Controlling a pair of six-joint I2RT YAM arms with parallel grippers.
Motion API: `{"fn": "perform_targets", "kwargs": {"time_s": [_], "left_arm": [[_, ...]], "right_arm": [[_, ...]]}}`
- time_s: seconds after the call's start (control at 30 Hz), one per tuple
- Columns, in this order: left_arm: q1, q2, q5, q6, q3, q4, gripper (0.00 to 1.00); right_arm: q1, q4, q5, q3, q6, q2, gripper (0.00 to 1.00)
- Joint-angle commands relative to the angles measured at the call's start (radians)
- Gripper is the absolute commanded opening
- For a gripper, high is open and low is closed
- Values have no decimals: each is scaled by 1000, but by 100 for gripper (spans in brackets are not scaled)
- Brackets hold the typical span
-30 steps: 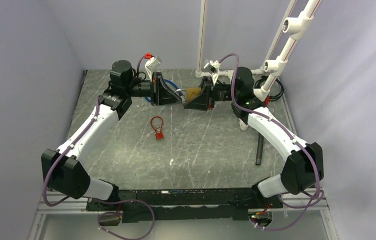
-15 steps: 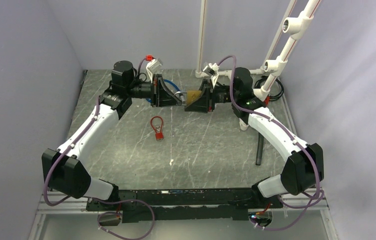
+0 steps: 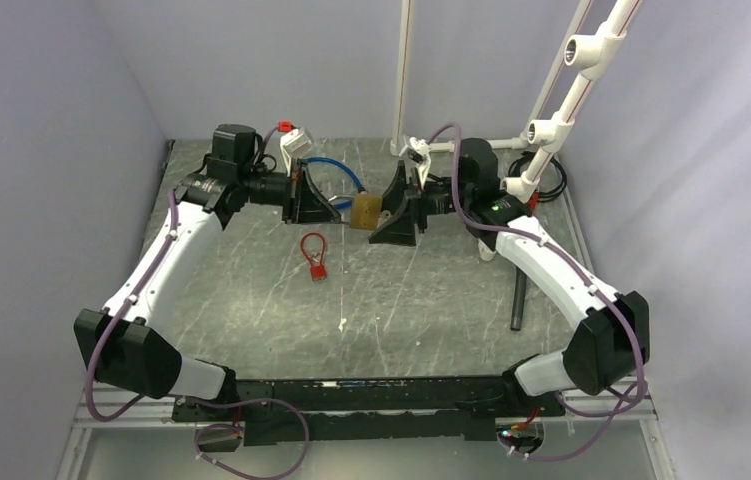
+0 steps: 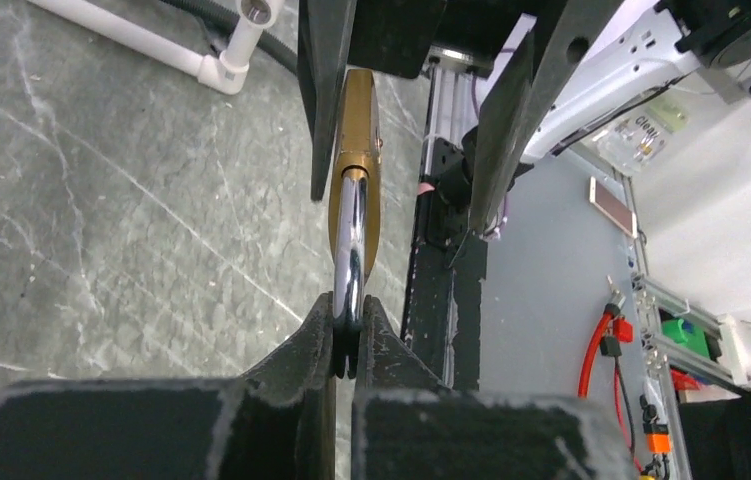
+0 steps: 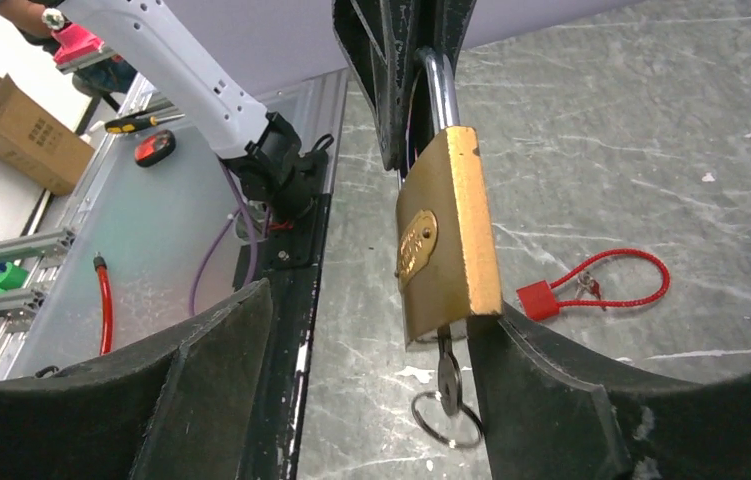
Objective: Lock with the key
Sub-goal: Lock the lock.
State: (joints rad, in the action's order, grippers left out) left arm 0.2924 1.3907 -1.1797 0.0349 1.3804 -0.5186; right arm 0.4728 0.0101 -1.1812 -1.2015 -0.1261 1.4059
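Well, the biggest thing under me is the grey marbled table [image 3: 401,300], with a white pipe frame [image 3: 561,110] standing at its far right corner. My left arm [image 3: 166,265] and right arm [image 3: 551,265] both reach toward the far middle, and their wrists face each other above the tabletop.

My left gripper [image 4: 349,335] has its jaws pressed together on the steel shackle [image 4: 350,235] of the padlock [image 3: 366,210], so the brass body sticks out sideways toward my other wrist. My right gripper [image 5: 371,305] stands with its jaws spread wide. The padlock sits in the gap between them, close against one finger [image 5: 551,400] and well apart from the other. I cannot tell whether that near finger touches the brass.

A blue cable [image 3: 336,165] curves over the table just behind my left gripper. A black rod [image 3: 519,295] lies on the table beside my right arm. A red loop tag [image 3: 314,255] lies flat on the table, nearer to my bases than the padlock.

The key [image 5: 447,368] is in the keyhole at the end of the padlock away from the shackle. Only its silver head shows, with a small wire ring [image 5: 448,420] hanging from it between my right gripper's spread jaws.
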Motion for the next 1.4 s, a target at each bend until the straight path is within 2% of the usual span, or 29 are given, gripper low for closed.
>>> {"fn": "perform_targets", "kwargs": {"time_s": [0.0, 0.1, 0.2, 0.37, 0.57, 0.7, 0.87, 1.07, 1.37], "left_arm": [[-18, -30, -51, -288, 93, -238, 0], [-22, -36, -53, -422, 113, -368, 0], [-22, -40, -49, -535, 128, -471, 0], [-21, -49, -49, -619, 130, -527, 0], [-21, -64, -57, -588, 107, -478, 0], [-21, -68, -64, -542, 97, -428, 0], [-16, -70, -60, -511, 87, -392, 0], [-15, -67, -65, -505, 94, -393, 0], [-15, -73, -62, -500, 85, -389, 0]], "right_arm": [[-23, 114, -38, -73, 130, -55, 72], [-32, 227, -42, -85, 223, -67, 68], [-37, 307, -49, -89, 289, -70, 60], [-39, 448, -58, -111, 409, -52, 51], [-28, 464, -59, -120, 424, -17, 39], [-13, 466, -63, -123, 429, -6, 36], [-11, 487, -65, -141, 453, 27, 35], [-11, 412, -73, -135, 378, 36, 34], [-8, 386, -74, -142, 364, 45, 32]]}}
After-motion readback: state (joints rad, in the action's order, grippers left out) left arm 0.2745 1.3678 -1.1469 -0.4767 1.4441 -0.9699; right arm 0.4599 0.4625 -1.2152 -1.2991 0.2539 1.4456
